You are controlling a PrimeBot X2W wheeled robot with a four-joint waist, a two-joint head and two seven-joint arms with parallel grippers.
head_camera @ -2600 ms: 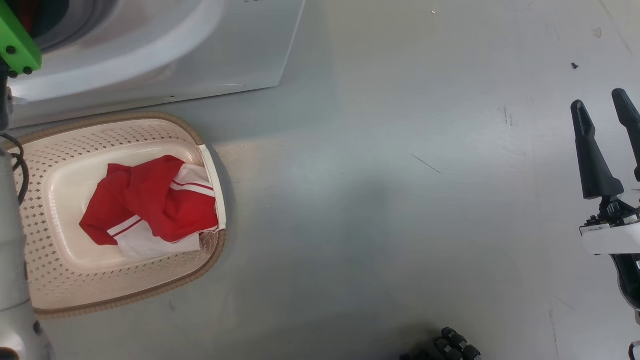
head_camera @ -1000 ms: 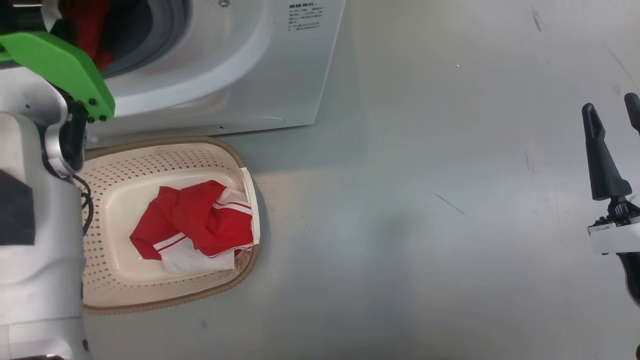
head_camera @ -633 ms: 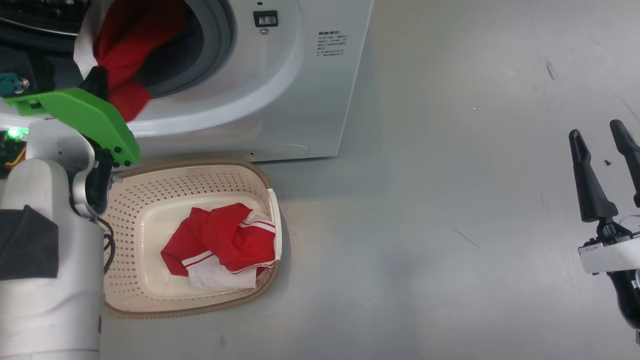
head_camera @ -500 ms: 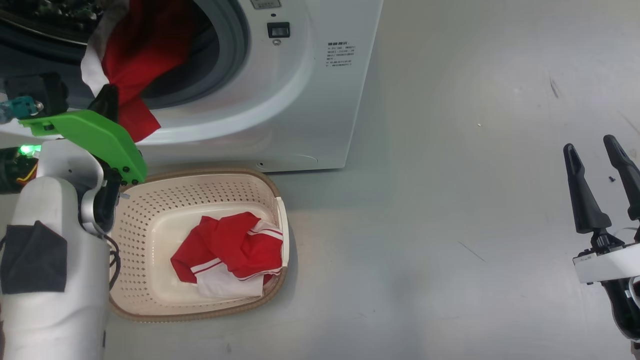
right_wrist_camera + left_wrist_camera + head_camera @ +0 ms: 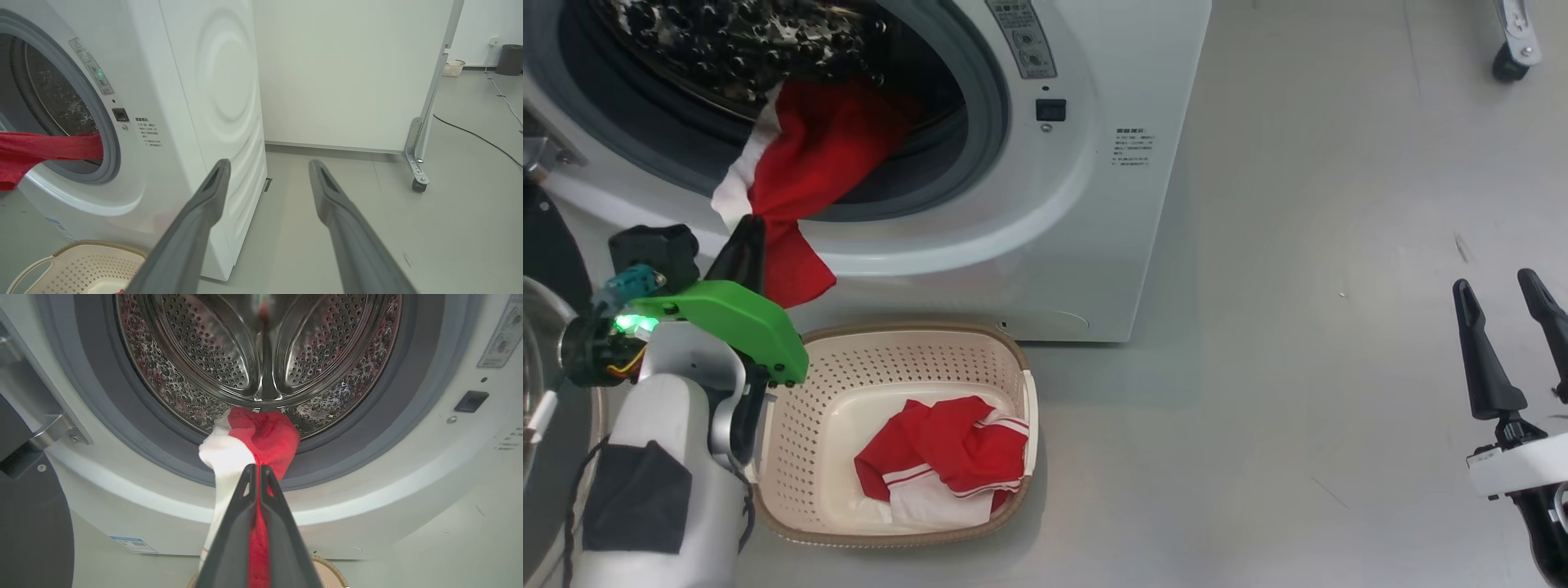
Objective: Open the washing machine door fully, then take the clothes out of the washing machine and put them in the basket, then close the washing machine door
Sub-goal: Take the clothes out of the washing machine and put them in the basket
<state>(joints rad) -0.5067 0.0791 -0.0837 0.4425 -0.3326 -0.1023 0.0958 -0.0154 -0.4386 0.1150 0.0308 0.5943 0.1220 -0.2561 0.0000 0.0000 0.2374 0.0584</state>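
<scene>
Change: now pulling red cloth (image 5: 817, 155) out of washing machine (image 5: 1094, 204), pinched in left hand (image 5: 255, 471); right hand (image 5: 269, 163) spread. Basket (image 5: 907, 363) next.

Up on the head: looking steeply down onto the washing machine (image 5: 1111, 245) front and the basket (image 5: 890, 367). Left wrist: low and close, staring straight into the drum (image 5: 196, 367). Right wrist: off to the side, further back, facing the machine's corner. Shared: the grey gasket (image 5: 984, 122).
</scene>
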